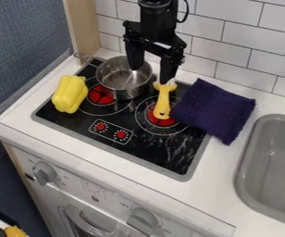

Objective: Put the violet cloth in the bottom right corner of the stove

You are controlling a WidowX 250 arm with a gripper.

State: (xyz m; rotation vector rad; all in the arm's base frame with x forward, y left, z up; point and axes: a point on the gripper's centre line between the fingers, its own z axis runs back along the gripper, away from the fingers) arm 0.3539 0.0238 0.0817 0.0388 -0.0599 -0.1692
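As the black robot arm (157,18) drops in from the top edge, its gripper (151,70) hangs nearly upright over the rear of the toy stove (170,152), fingers pointing down, spread wide and gripping nothing. One finger stands over the metal pot (121,79), on the side toward the blue wall (24,37); the other ends just above the far end of a yellow utensil (163,104), though whether the two touch cannot be told. The violet cloth (218,109) lies beside the utensil, rumpled across the stove's right edge, partly on the black cooktop and partly on the white counter (102,159), behind the bottom right corner and apart from the gripper. A yellow pepper (70,94) rests at the stove's left side, near the pot, while a gray sink (275,162) is set into the counter at right, beyond the cloth.
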